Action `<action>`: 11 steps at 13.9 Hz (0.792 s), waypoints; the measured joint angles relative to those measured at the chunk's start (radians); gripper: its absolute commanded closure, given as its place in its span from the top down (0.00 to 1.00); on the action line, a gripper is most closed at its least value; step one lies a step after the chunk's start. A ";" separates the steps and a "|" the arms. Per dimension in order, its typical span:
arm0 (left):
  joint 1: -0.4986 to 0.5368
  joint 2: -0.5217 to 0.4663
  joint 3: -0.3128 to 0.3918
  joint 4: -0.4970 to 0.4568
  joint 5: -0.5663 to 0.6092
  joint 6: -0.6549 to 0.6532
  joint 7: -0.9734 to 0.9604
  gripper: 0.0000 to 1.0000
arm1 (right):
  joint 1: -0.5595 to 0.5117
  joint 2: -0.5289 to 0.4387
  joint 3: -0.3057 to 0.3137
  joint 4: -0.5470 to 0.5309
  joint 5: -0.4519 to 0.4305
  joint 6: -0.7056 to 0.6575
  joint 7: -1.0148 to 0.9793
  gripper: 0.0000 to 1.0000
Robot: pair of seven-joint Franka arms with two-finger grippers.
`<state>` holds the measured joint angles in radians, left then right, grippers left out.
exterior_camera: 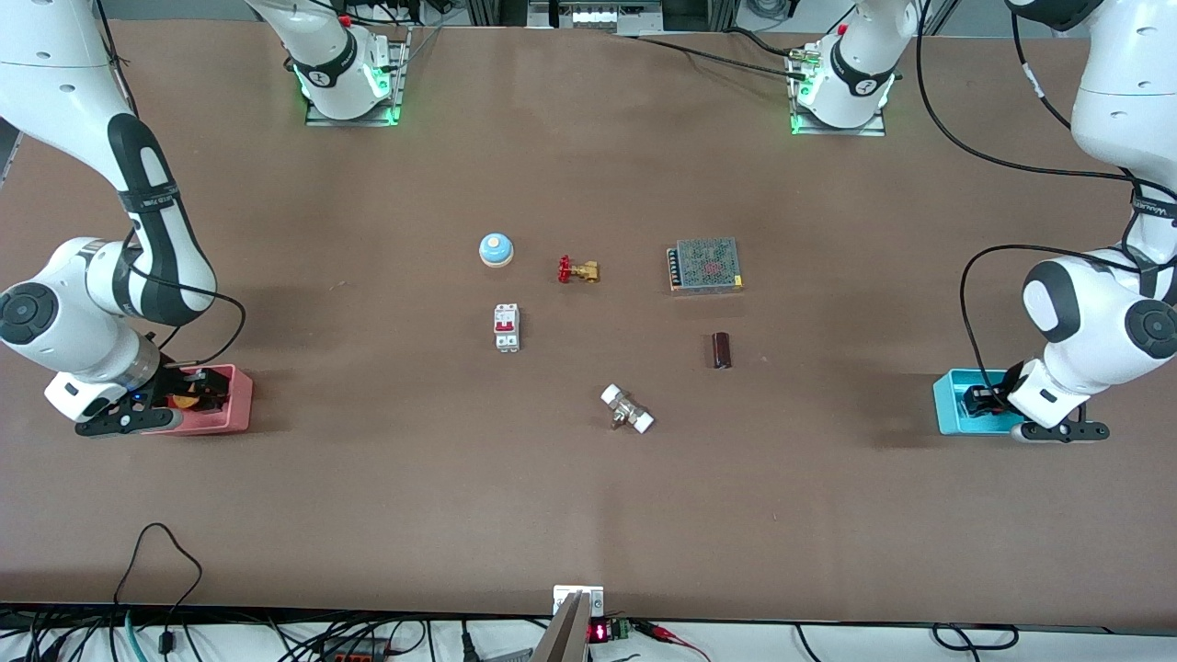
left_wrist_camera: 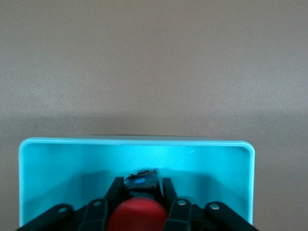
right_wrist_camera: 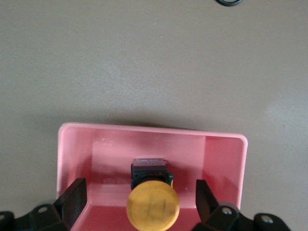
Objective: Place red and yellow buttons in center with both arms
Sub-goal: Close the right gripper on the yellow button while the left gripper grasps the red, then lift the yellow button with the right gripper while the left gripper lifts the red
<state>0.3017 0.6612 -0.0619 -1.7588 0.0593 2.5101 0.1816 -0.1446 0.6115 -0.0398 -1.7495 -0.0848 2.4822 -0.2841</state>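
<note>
The red button (left_wrist_camera: 137, 216) sits in the cyan bin (left_wrist_camera: 57, 163) at the left arm's end of the table. My left gripper (left_wrist_camera: 141, 185) is down in that bin (exterior_camera: 947, 405), shut on the button's dark body. The yellow button (right_wrist_camera: 153, 206) stands in the pink bin (right_wrist_camera: 110, 144) at the right arm's end. My right gripper (right_wrist_camera: 140, 186) is open, one finger on each side of the button with gaps between. In the front view it hangs above the pink bin (exterior_camera: 234, 405). The brown table center (exterior_camera: 607, 340) lies between the bins.
Around the center lie a blue dome bell (exterior_camera: 496, 249), a red-handled brass valve (exterior_camera: 577, 270), a white breaker (exterior_camera: 507, 327), a metal power supply (exterior_camera: 705, 265), a dark cylinder (exterior_camera: 722, 350) and a white-ended fitting (exterior_camera: 627, 409).
</note>
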 measured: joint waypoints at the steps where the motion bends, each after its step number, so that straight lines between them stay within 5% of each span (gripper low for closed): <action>1: 0.000 0.001 0.000 0.000 0.000 -0.001 0.000 0.22 | -0.002 0.000 0.000 0.000 0.000 0.000 -0.001 1.00; 5: 0.000 -0.003 0.000 0.017 0.000 -0.020 0.001 0.22 | -0.006 0.000 0.000 0.000 0.000 0.000 -0.016 0.87; 11: -0.033 -0.108 -0.013 0.222 0.000 -0.428 0.004 0.22 | -0.007 0.000 0.001 0.000 0.000 0.000 -0.034 0.57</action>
<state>0.2685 0.5528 -0.0750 -1.5365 0.0595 2.0817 0.1854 -0.1514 0.6115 -0.0389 -1.7500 -0.0848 2.4822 -0.3181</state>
